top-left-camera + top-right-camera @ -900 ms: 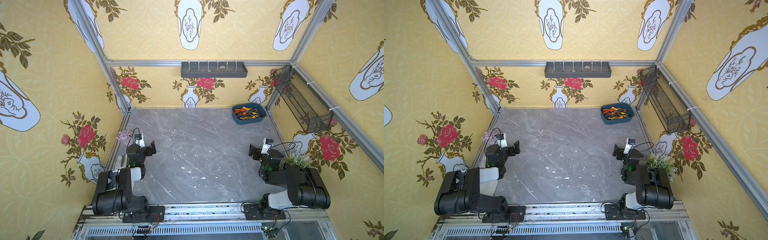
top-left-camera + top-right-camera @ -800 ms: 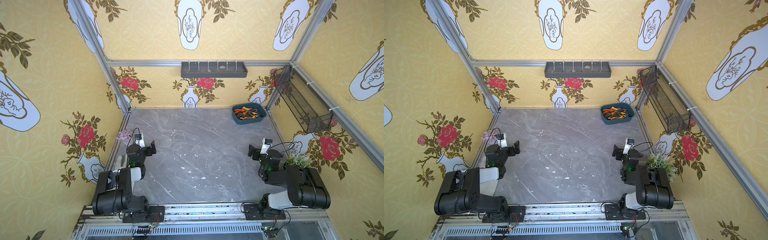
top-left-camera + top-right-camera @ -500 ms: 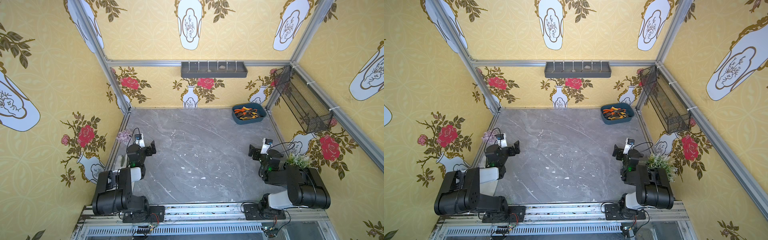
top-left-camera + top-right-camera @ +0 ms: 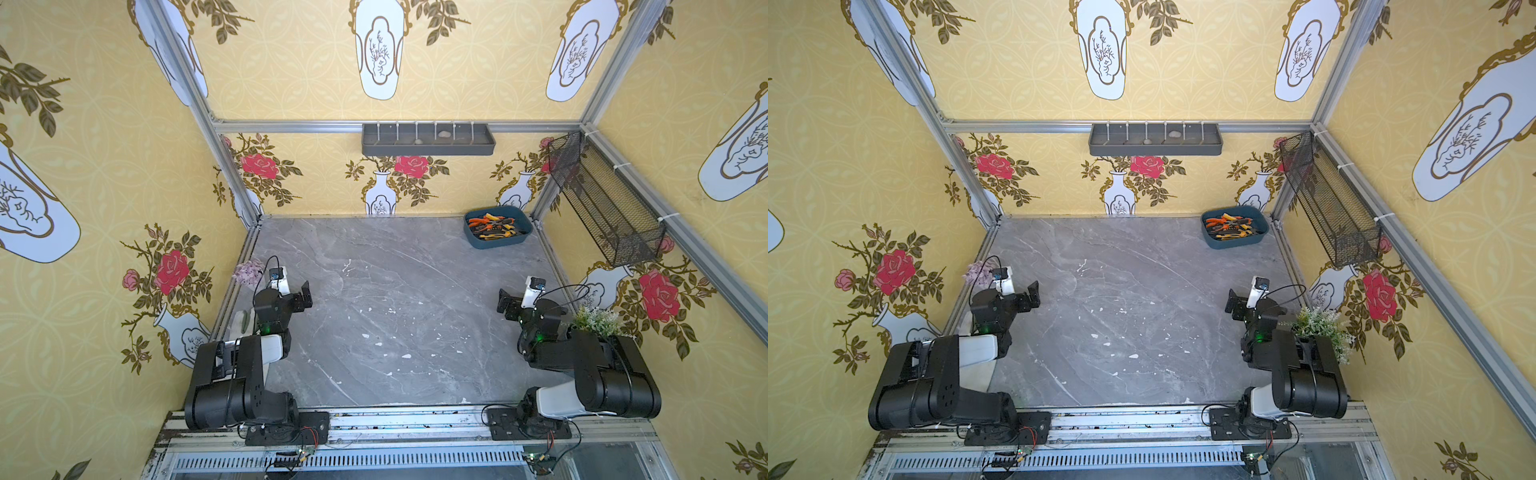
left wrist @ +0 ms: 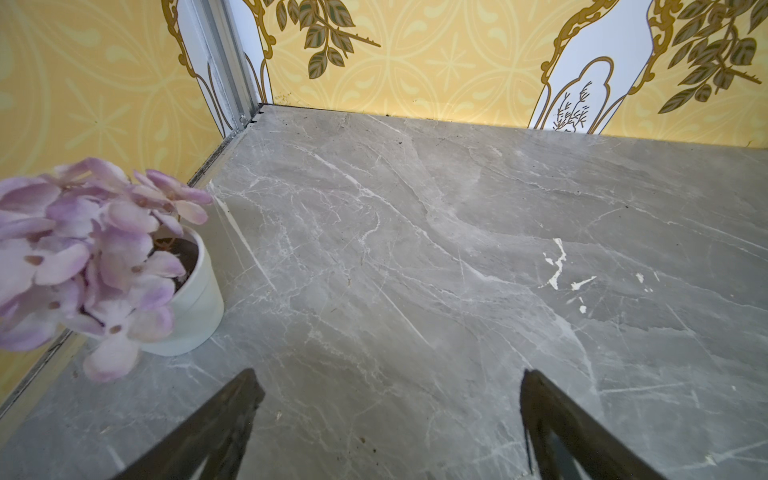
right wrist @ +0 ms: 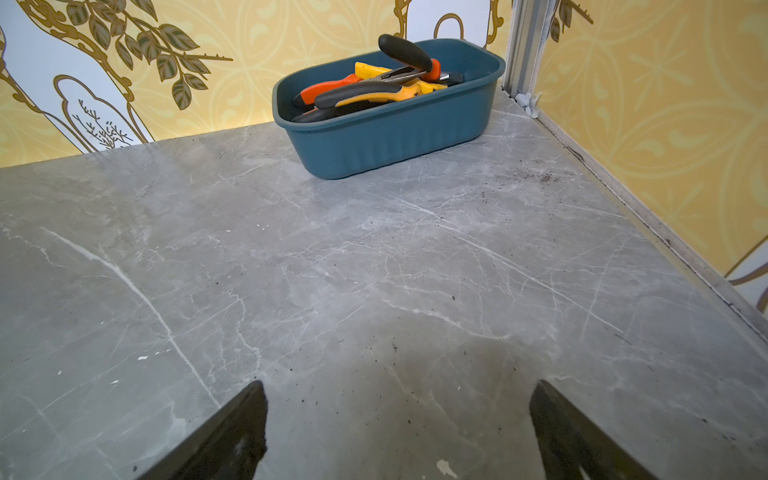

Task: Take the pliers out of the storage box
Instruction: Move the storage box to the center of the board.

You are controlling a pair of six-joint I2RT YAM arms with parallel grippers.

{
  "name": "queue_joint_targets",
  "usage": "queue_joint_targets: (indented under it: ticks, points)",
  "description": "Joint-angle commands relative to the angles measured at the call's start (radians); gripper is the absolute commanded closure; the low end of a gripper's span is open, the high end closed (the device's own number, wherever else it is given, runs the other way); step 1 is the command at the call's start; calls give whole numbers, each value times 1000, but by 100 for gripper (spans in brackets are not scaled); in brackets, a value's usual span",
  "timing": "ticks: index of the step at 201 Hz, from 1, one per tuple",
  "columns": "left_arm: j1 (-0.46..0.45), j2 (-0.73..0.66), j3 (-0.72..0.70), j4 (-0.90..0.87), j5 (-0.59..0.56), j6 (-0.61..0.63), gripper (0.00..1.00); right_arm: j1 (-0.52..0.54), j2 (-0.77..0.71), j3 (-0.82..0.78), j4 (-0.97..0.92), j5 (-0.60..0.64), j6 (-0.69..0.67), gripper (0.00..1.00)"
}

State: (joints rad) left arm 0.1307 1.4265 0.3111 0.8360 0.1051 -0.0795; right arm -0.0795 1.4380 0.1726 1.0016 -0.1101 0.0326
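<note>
The storage box (image 4: 498, 245) is a dark teal tub in the far right corner of the grey marble table, seen in both top views (image 4: 1233, 244). Several pliers (image 4: 492, 226) with orange, yellow and black handles lie piled inside it. In the right wrist view the storage box (image 6: 395, 133) stands well ahead, with the pliers (image 6: 365, 93) reaching above its rim. My right gripper (image 6: 399, 395) is open and empty, low over the table near the right wall (image 4: 505, 301). My left gripper (image 5: 388, 386) is open and empty at the near left (image 4: 305, 293), far from the box.
A white pot of purple flowers (image 5: 187, 291) stands close beside the left gripper by the left wall. A green plant (image 4: 596, 320) sits behind the right arm. A grey divided tray (image 4: 428, 141) hangs on the back wall and a black wire-mesh basket (image 4: 602, 199) on the right wall.
</note>
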Motion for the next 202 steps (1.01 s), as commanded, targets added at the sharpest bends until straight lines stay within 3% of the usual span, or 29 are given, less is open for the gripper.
queue_joint_targets:
  ticks: [1,53,67,72,82,97,129,146,162,180,202]
  points:
    - [1,3,0,7,-2,0,1,-2,-2,1,40,1,1,3]
    - [1,-3,3,7,-8,-1,1,-19,2,13,24,-29,10,3]
    - [-14,-75,76,-213,-43,8,1,-25,1,11,30,-37,11,3]
    - [-30,-104,136,-342,-85,8,1,-23,-15,18,16,-32,12,2]
    - [-73,-116,269,-552,-175,-8,1,-10,-88,101,-204,-44,-8,3]
    - [-117,-86,444,-747,-139,-17,1,53,-162,248,-487,-50,-100,3]
    - [-332,-2,737,-957,-222,-39,1,237,-224,488,-751,98,-223,2]
    - [-411,76,895,-1064,-178,-99,1,287,-244,550,-777,132,-267,3]
    - [-461,154,1041,-1151,-94,-148,1,291,-251,590,-738,204,-151,3]
    - [-538,187,1128,-1171,-97,-173,1,288,-221,706,-835,265,14,3]
    - [-614,175,1173,-1182,-96,-217,1,249,-84,1007,-1191,112,178,3]
